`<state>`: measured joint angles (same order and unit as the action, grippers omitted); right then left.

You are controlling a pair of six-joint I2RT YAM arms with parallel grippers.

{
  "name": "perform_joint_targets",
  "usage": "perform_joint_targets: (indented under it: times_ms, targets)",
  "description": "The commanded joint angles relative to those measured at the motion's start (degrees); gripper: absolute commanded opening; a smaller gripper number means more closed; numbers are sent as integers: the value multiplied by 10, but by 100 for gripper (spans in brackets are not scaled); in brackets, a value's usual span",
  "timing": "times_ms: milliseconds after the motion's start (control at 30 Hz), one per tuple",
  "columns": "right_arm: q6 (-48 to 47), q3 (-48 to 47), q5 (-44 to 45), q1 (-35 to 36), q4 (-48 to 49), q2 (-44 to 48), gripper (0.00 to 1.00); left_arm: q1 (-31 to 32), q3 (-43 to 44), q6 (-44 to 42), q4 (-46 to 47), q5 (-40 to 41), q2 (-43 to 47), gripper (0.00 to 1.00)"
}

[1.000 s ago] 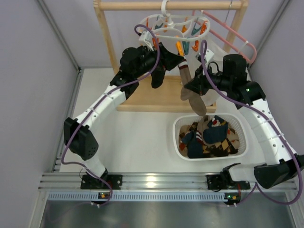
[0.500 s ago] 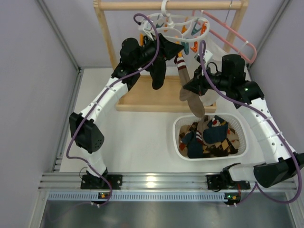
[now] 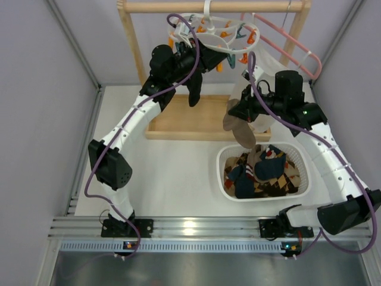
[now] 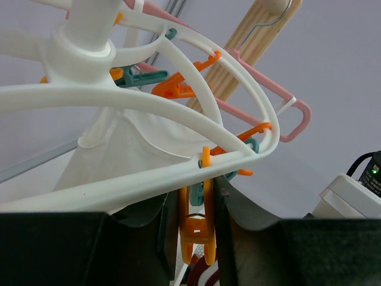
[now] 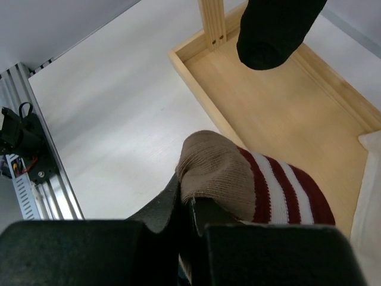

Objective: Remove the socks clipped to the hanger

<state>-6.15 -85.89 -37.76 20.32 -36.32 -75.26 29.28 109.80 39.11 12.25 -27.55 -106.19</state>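
Observation:
The white ring hanger (image 3: 214, 30) (image 4: 149, 101) hangs from the wooden rack's top bar. My left gripper (image 3: 219, 59) (image 4: 195, 205) is up under its rim, jaws pressed on both sides of an orange clip (image 4: 199, 232). A red-and-white striped cuff (image 4: 208, 277) shows just below that clip; I cannot tell whether the clip still bites it. My right gripper (image 3: 235, 110) (image 5: 189, 202) is shut on the brown sock (image 3: 239, 128) (image 5: 214, 167) with the striped cuff. A black sock (image 3: 194, 89) (image 5: 277, 30) hangs from the hanger beside the left gripper.
A white basket (image 3: 303, 173) holding several socks sits below the right gripper. The wooden rack (image 3: 208, 7) has a tray base (image 3: 184, 122). A pink wire hanger (image 3: 292, 42) and a white mesh bag (image 3: 262, 65) hang at the right.
My left gripper rose to the hanger's rim and closed from wide open onto the orange clip. The hanger shifted up. The brown sock's top sank toward the right gripper.

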Motion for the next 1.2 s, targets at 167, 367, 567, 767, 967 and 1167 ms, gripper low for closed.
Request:
perform_joint_targets:
  times_ms: [167,367,567,767,967,1167]
  targets:
    - [34,61,63,-8,27,67,2,-3,-38,-6,19,9,30,36]
    - [109,197,203,-9,42,180,2,-2,-139,-34,19,26,95,86]
    - [142,246,263,-8,6,248,1,-4,-248,-57,18,64,186,98]
    - [208,327,341,-9,56,328,0,-3,-382,-55,-2,119,298,98]
    - [326,497,374,-8,184,395,0,-2,-498,-61,-68,181,411,98]
    - [462,678,410,-9,307,451,0,-2,-562,-77,-164,231,514,98]
